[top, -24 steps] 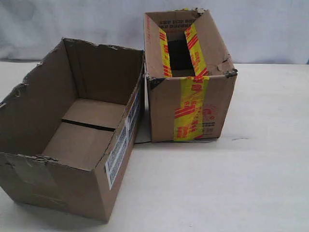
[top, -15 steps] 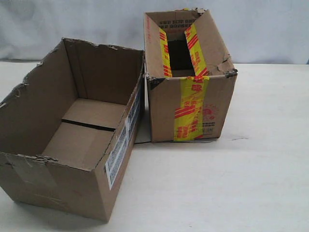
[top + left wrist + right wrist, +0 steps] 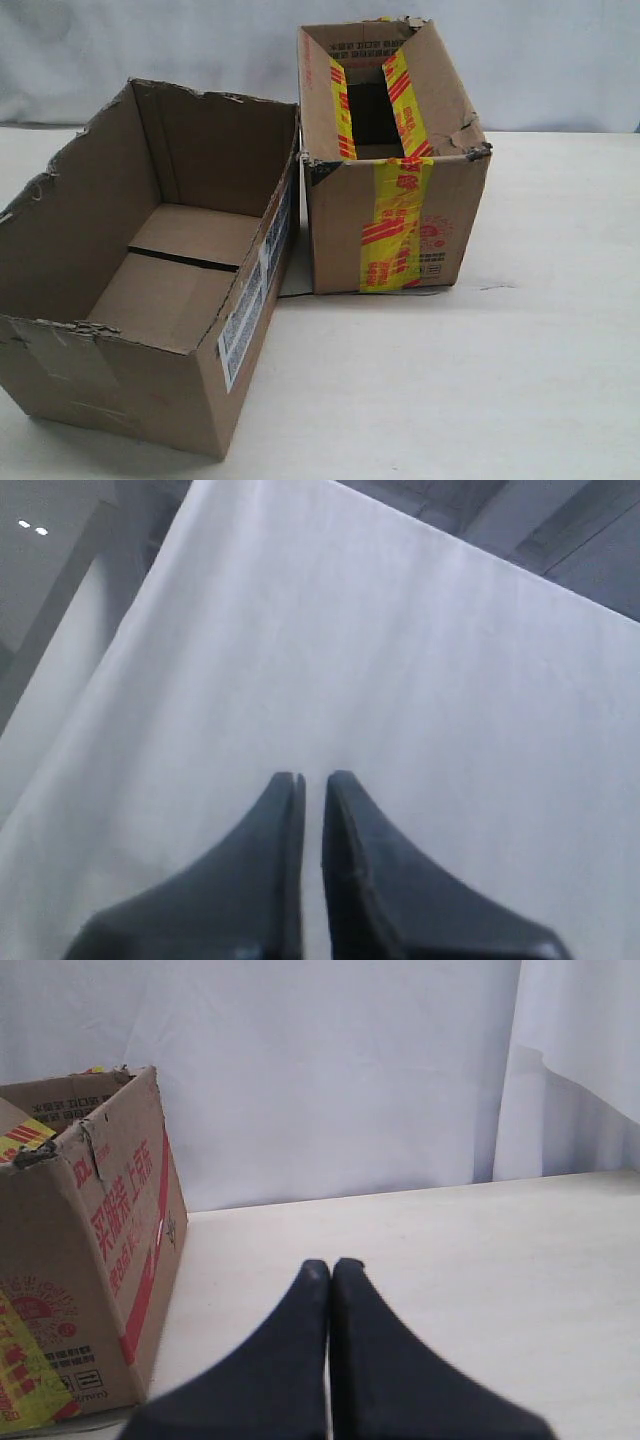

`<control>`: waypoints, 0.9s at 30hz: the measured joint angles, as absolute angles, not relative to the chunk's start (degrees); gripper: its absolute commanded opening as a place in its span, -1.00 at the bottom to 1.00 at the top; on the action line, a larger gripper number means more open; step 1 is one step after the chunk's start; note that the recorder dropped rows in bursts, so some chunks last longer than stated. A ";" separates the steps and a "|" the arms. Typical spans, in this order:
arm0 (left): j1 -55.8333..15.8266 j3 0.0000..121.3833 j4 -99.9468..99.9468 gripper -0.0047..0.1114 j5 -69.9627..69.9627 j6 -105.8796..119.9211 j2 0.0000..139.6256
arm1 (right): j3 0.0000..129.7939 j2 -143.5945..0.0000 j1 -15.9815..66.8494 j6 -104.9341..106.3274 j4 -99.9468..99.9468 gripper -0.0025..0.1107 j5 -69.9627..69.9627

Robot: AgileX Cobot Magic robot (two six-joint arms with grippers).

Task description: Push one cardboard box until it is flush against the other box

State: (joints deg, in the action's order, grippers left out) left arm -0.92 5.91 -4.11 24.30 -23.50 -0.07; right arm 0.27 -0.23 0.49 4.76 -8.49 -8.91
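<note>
The plain cardboard box point(image 3: 150, 270) stands open at the left of the exterior view, its rim ragged and a white barcode label point(image 3: 250, 300) on its right side. The other box point(image 3: 395, 220), with yellow and red tape, stands to its right. Their upper far corners touch, and a narrow wedge of gap shows near the table. Neither gripper appears in the exterior view. My right gripper point(image 3: 332, 1265) is shut and empty above the table, with the taped box point(image 3: 90, 1240) off to its side. My left gripper point(image 3: 312, 778) is shut with only a sliver between the fingers, facing white cloth.
The pale table point(image 3: 500, 380) stretches in front of and to the right of the boxes. A white cloth backdrop point(image 3: 550, 60) hangs behind them.
</note>
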 measured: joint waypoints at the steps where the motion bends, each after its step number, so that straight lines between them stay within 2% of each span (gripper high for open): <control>1: -0.92 9.81 -7.94 -0.92 20.35 -26.27 -0.07 | 0.27 -0.23 0.49 4.76 -8.49 -0.96 -8.91; 5: -0.92 18.94 -17.63 -0.92 5.31 -33.39 4.52 | 0.27 -0.23 0.49 4.76 -8.49 -0.96 -8.91; 10: -2.61 20.63 -17.91 -0.92 -3.92 -34.52 12.90 | 0.27 -0.23 0.49 4.76 -8.49 -0.96 -8.91; 15: -11.19 21.55 -13.37 -0.92 -11.39 -27.51 20.56 | 0.27 -0.23 0.49 4.76 -8.49 -0.96 -8.91; 20: -22.15 28.99 -6.19 -0.92 -24.88 -16.12 25.34 | 0.27 -0.23 0.49 4.76 -8.49 -0.96 -8.91; 27: -29.40 31.66 0.94 -0.92 -38.83 -9.39 32.82 | 0.27 -0.23 0.49 4.76 -8.49 -0.96 -8.91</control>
State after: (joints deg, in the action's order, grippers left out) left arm -29.40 31.66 0.94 -38.83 -9.39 32.82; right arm 0.27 -0.23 0.49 4.76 -8.49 -8.91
